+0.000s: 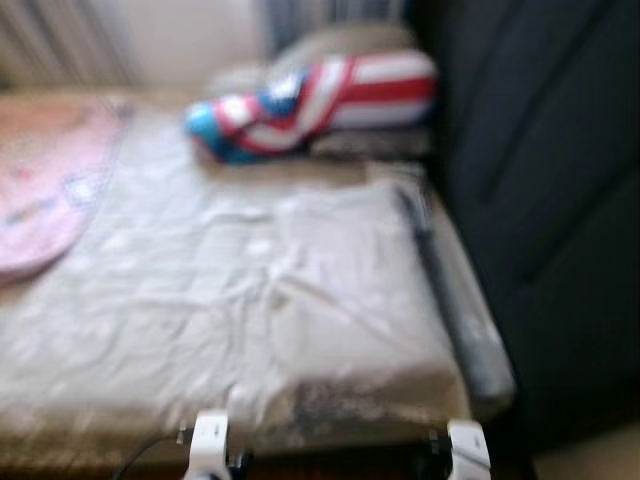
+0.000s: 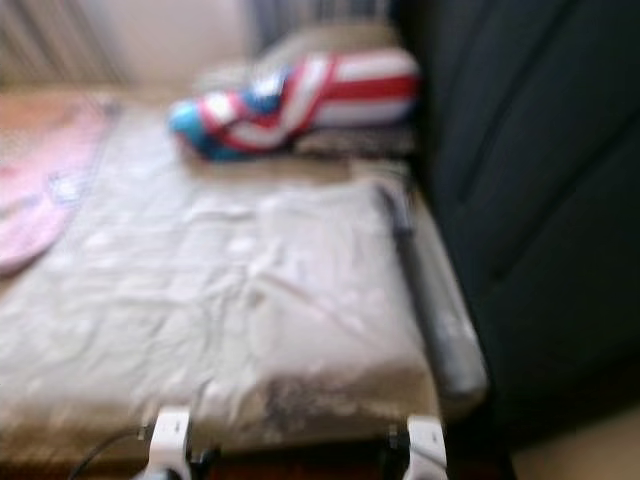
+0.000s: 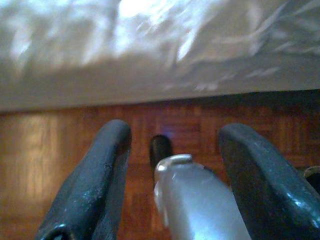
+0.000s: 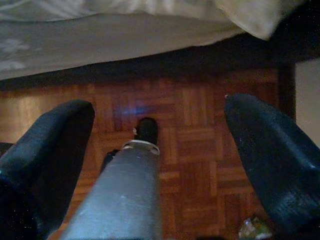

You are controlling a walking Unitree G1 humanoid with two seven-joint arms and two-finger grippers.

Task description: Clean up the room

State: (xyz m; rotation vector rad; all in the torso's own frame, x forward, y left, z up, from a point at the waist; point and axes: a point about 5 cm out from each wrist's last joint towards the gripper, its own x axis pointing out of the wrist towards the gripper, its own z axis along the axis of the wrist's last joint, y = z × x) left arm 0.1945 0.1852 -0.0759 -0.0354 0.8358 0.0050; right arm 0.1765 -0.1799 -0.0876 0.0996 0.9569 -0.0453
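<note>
My left gripper (image 3: 170, 165) and right gripper (image 4: 160, 160) hang low over the parquet floor (image 4: 200, 165) by the bed's edge, fingers spread and holding nothing. The likeliest thing to tidy, a red, white and blue striped bundle (image 1: 320, 100) at the upper centre of the head view, looks soft and light, so I would pinch a thick fold anywhere. The rumpled sheet (image 1: 250, 290) lies between, a pink blanket (image 1: 50, 190) at left, a dark headboard (image 1: 450, 300) along the right edge.

The right gripper (image 4: 160, 150) hung with fingers (image 4: 50, 150) spread over parquet floor (image 4: 200, 165), below a bedsheet (image 4: 100, 40).
</note>
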